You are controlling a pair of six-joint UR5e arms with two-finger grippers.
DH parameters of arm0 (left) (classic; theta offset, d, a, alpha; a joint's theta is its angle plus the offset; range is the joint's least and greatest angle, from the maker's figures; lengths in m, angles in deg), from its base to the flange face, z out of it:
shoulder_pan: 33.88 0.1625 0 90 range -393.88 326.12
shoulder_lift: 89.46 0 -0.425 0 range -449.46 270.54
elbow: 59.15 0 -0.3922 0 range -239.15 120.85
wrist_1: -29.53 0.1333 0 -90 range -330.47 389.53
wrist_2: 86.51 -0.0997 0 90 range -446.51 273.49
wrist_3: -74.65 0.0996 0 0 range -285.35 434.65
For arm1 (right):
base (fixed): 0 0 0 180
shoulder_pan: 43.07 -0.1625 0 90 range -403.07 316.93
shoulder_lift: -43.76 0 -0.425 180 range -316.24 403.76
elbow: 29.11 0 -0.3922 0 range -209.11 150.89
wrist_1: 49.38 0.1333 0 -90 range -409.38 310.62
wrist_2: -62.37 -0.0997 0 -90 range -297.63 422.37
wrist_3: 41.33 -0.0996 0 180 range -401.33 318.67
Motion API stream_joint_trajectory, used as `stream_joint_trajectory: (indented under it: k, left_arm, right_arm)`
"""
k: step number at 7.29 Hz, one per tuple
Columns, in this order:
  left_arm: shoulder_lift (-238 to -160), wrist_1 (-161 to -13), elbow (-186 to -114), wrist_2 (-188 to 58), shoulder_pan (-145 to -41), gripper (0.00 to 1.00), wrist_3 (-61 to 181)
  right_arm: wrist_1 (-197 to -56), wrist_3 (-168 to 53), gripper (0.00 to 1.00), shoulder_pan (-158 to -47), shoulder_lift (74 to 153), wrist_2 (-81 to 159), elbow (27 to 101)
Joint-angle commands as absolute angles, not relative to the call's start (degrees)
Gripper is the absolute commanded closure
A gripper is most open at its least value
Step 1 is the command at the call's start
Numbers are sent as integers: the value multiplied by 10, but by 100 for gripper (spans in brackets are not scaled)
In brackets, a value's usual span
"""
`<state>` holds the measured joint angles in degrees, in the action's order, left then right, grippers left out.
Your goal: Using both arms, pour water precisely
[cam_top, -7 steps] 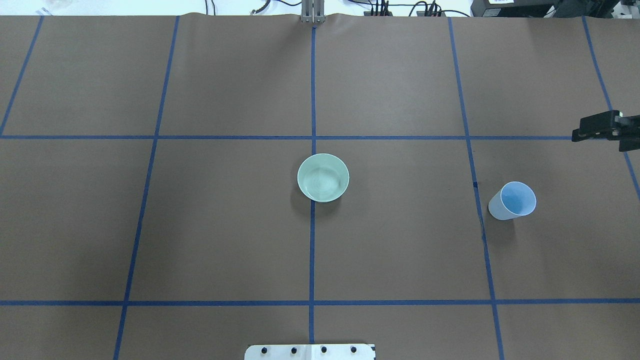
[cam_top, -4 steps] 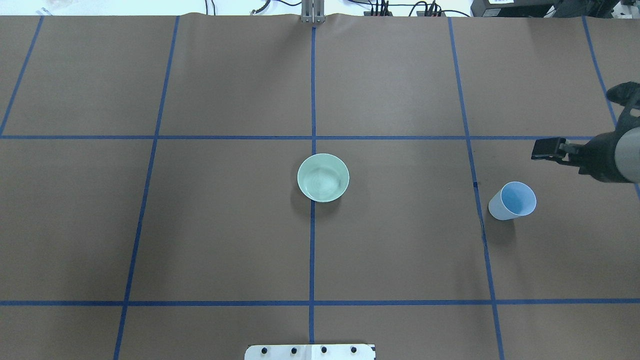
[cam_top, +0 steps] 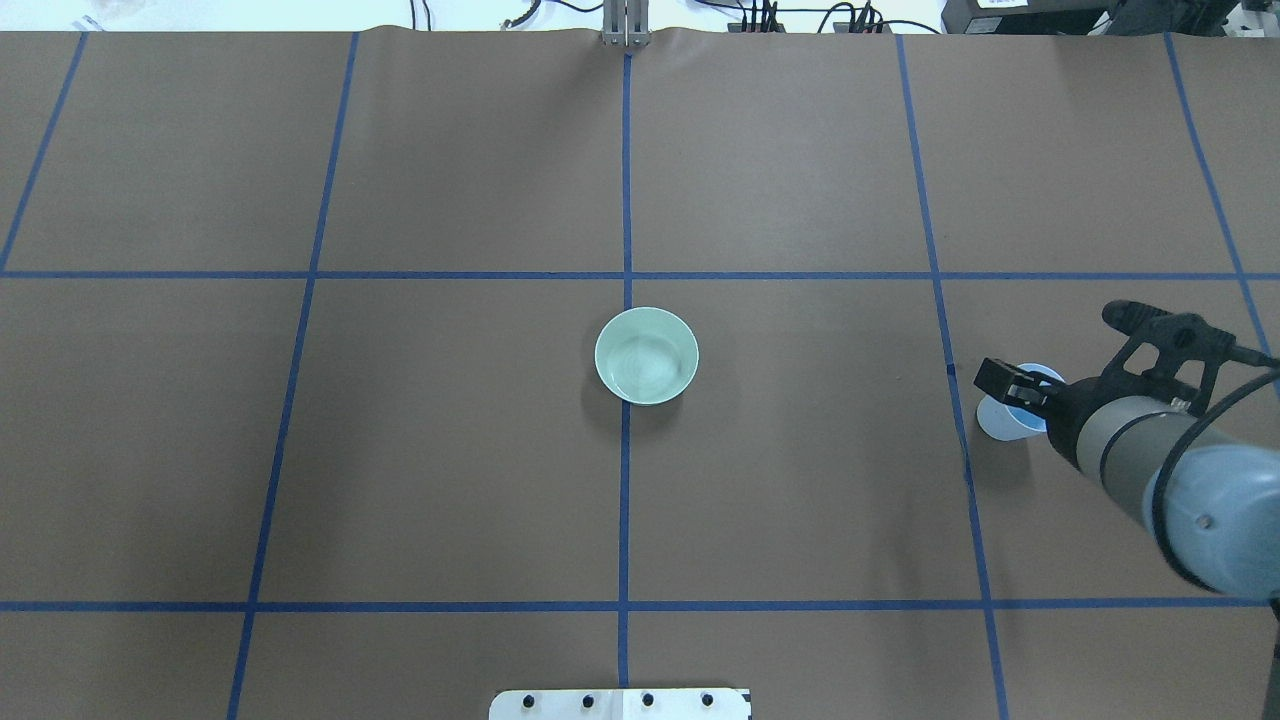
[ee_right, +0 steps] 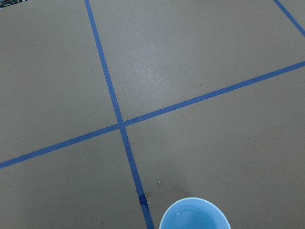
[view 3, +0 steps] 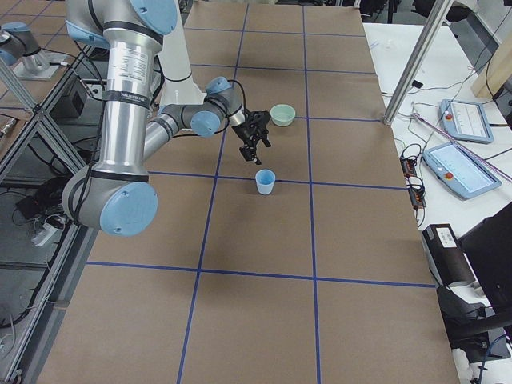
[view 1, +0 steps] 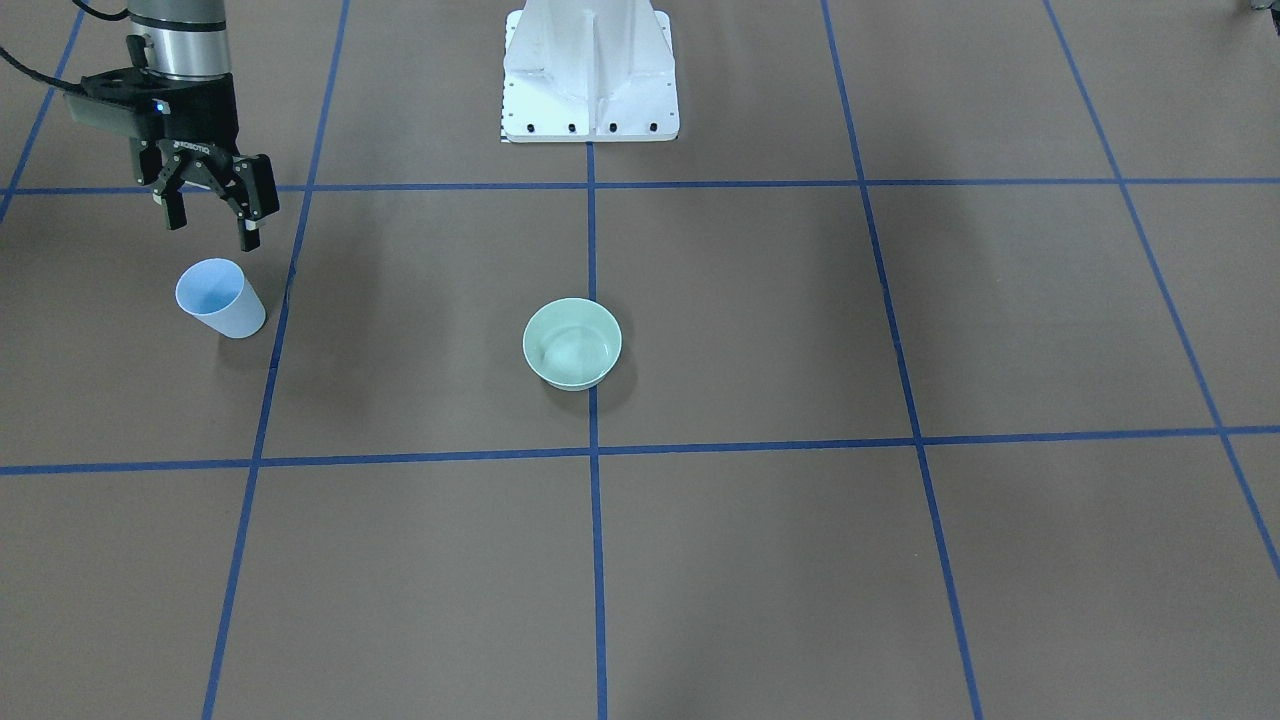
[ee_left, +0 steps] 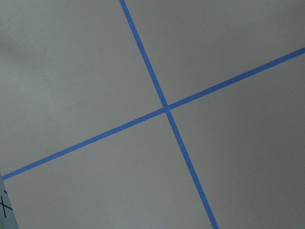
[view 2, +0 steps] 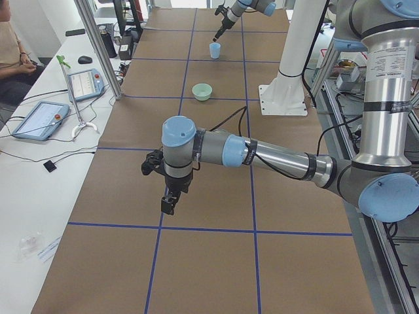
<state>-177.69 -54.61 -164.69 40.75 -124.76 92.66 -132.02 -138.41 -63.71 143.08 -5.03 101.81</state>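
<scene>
A light-blue cup (view 1: pixel 220 297) stands upright on the brown table, on the robot's right side; it also shows in the overhead view (cam_top: pixel 995 422) and the right wrist view (ee_right: pixel 194 215). My right gripper (view 1: pixel 212 222) is open and empty, hanging just above and beside the cup, apart from it (cam_top: pixel 1020 388). A mint-green bowl (view 1: pixel 572 343) sits at the table's centre (cam_top: pixel 646 355). My left gripper (view 2: pixel 169 201) hangs over bare table far to the left; I cannot tell whether it is open or shut.
The white pedestal base (view 1: pixel 590 70) stands at the robot's edge of the table. Blue tape lines (cam_top: pixel 625 480) grid the table. A side desk with control tablets (view 2: pixel 39 118) and a seated person (view 2: pixel 13 59) lies beyond the far edge.
The right arm has swung in from the table's right edge towards the cup, and its gripper now hangs over it. Cup and bowl have not moved.
</scene>
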Motion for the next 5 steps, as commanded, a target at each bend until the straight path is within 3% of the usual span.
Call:
stream_joint_trajectory:
  k: [1, 3, 5]
  left_arm:
    - [-1775, -546, -1648, 408, -1248, 0, 927]
    - [-1775, -546, -1648, 408, -1248, 0, 927]
    - [-1775, -546, -1648, 408, -1248, 0, 927]
  right_arm:
    - [-1398, -1493, 0, -552, 1426, 82, 1002]
    - [-1434, -1570, 1, -514, 1420, 137, 961]
    - [-1435, -1604, 1, -513, 1372, 174, 870]
